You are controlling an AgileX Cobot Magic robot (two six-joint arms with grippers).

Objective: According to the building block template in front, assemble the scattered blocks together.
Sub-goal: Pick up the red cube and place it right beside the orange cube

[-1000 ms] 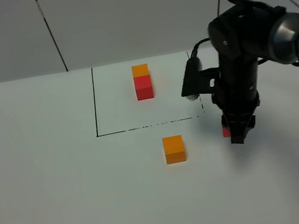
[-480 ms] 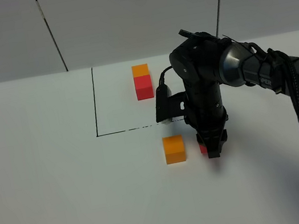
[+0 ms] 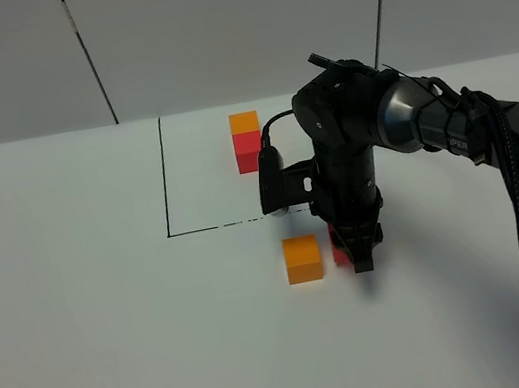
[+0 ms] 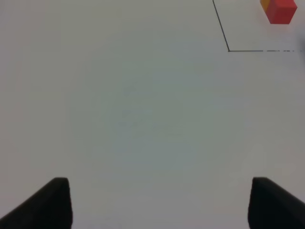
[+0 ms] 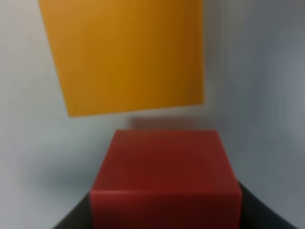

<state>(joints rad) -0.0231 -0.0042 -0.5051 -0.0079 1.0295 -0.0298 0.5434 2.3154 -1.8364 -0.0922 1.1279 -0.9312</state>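
Right arm (image 3: 357, 147) holds the red cube beside the orange one.
The right jaws are clamped on the red cube (image 3: 338, 243), low over the white surface (image 3: 80, 316) and just right of the orange cube (image 3: 302, 259); I cannot tell whether the two touch. The building block template (image 3: 247, 142) stands farther back, inside its black outline. The left jaws hang spread wide over bare surface, gripping nothing.

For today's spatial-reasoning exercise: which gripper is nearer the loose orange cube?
Right. The right gripper, holding the red cube, sits just beside the orange cube. The left gripper is over bare table, that cube absent from its view.
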